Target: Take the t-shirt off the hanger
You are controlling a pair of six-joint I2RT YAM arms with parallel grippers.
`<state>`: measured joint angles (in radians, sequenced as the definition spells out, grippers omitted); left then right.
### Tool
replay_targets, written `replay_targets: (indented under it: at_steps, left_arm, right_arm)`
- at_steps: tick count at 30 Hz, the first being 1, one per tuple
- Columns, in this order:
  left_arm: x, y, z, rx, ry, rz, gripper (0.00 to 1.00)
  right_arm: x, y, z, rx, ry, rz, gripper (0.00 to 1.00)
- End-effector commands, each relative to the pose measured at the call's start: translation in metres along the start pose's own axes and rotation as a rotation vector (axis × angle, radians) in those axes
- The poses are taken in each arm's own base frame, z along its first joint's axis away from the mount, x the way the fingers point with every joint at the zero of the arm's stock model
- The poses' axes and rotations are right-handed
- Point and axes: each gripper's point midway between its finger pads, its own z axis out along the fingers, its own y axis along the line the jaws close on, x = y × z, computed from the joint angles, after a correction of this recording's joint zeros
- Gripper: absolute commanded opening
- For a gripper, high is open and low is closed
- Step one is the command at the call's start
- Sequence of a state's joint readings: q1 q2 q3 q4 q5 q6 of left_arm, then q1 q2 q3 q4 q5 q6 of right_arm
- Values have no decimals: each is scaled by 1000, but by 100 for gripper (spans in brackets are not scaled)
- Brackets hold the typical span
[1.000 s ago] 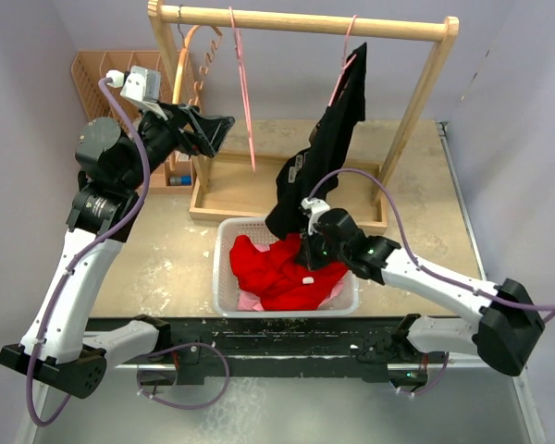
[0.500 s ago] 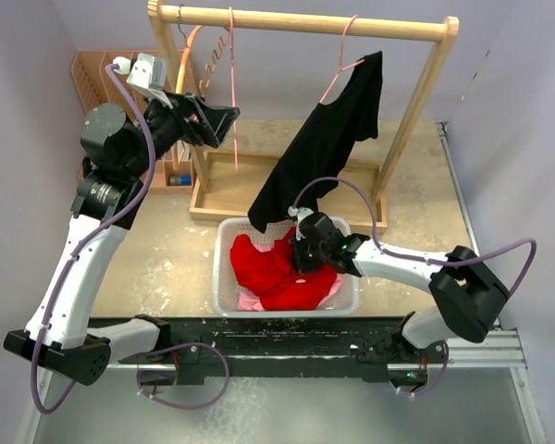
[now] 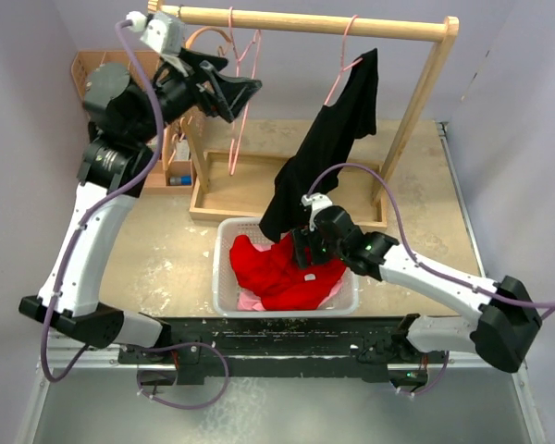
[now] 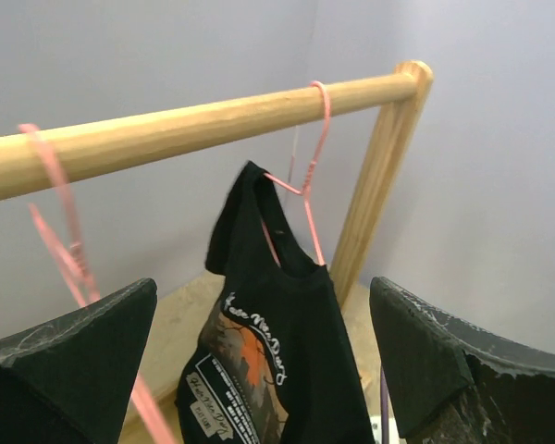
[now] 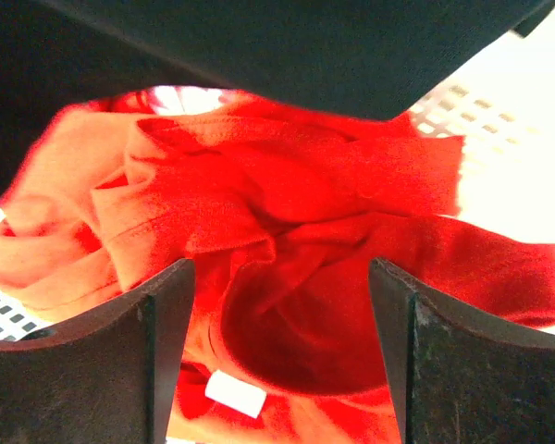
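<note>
The top camera sits above and behind my arms, looking down over the desk [image 3: 166, 259]. My bases lie at the bottom of the frame and the rail [image 3: 305, 20] runs along the top. My left wrist camera is up high, looking nearly level along that rail at the shirt [image 4: 277, 351], with my left hand [image 4: 262, 287] in the lower corners. My right wrist camera points down, very close over the red cloth [image 5: 287, 231] in the basket [image 5: 462, 111], framed by my right hand [image 5: 282, 268]. The shirt shows in all three views.

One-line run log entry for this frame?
black t-shirt on pink hanger | left end effector open near rail | right end effector open over basket
</note>
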<state>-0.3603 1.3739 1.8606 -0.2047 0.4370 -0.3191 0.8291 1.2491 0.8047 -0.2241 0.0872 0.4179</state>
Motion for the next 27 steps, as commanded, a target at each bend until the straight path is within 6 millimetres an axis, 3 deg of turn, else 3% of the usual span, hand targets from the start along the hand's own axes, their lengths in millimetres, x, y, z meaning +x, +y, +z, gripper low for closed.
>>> replay_targets:
  at_steps: [1,11,18,27]
  left_arm:
    - [-7,-30,20,97,0,82,99]
    - [22,-67,81,193,53,106,99]
    - [45,-74,120,183,62,107,99]
    - [75,-55,159,80,60,115,99]
  right_arm:
    - [-28,-11,-32,75,-74,-33,79]
    - [-51,-22,-79,121,-174,-22,80]
    - [-51,-22,-79,124,-179,4,77]
    - [-49,-17,-74,99,-182,26,76]
